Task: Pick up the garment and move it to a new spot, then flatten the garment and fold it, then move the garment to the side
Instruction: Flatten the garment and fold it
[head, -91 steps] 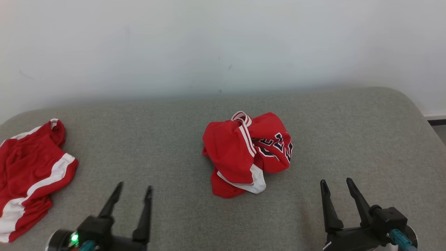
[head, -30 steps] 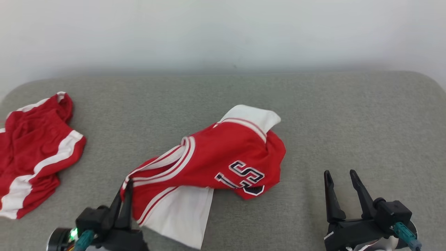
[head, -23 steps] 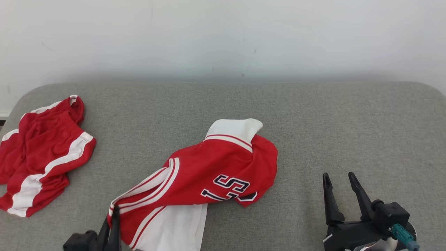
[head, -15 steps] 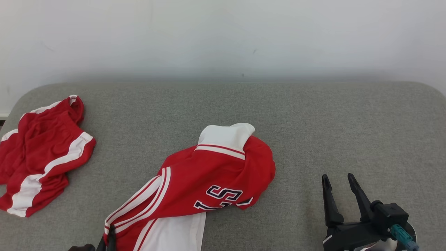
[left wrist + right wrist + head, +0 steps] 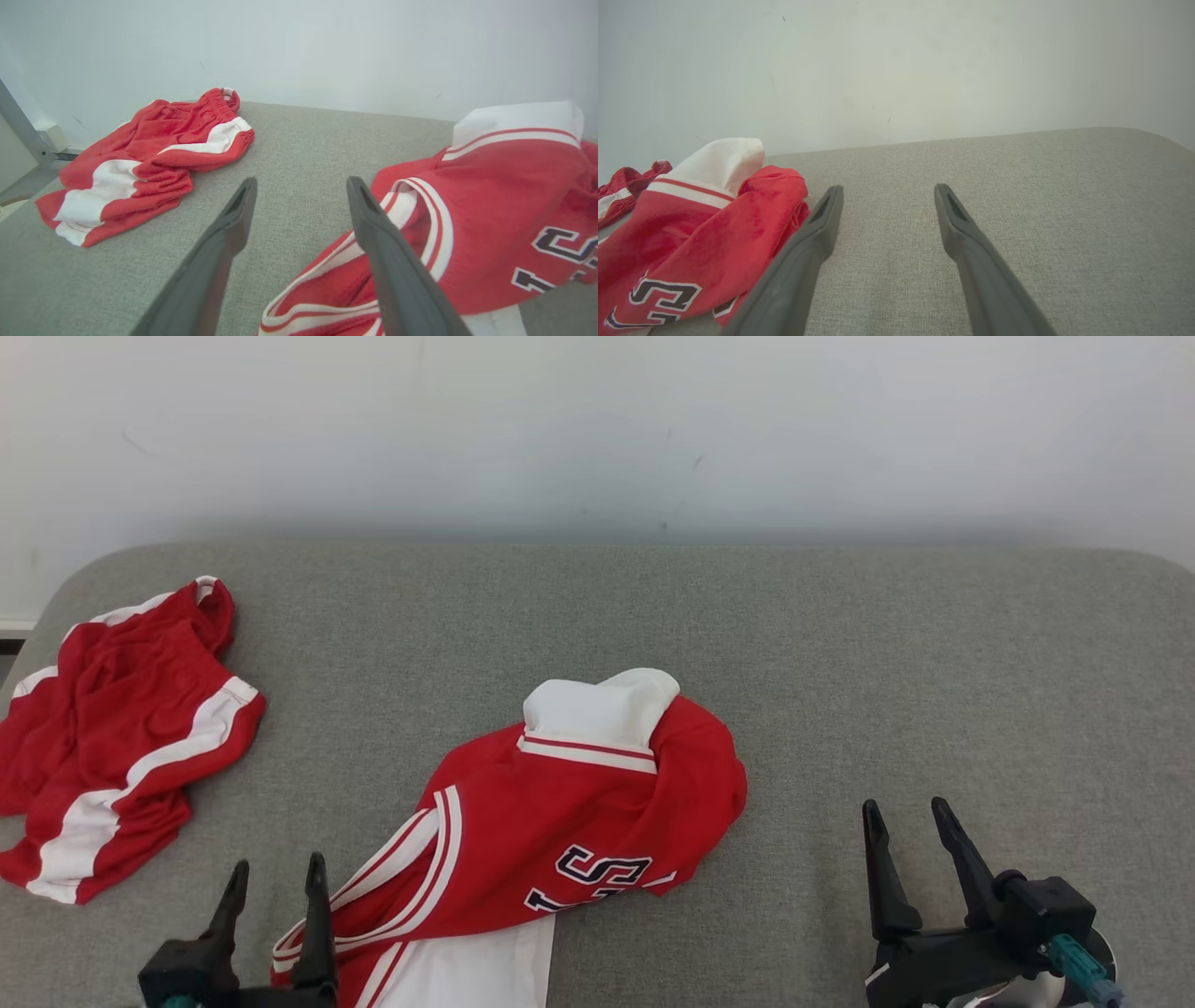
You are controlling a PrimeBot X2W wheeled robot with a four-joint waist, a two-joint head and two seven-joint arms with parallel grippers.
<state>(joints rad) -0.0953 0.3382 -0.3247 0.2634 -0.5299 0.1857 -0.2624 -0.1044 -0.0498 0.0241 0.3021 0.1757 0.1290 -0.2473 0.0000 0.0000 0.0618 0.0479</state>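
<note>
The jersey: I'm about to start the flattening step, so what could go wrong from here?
1. The jersey lies bunched with layers overlapping; a pinch may catch two layers.
2. The open left gripper sits right beside its striped edge and could snag it when moving.
3. Spreading it leftward might reach the red shorts.

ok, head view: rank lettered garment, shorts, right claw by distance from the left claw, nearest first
1. Lettered garment: striped edge right beside the left claw, on its right.
2. Shorts: off to the left, farther back.
3. Right claw: far across on the right.
</note>
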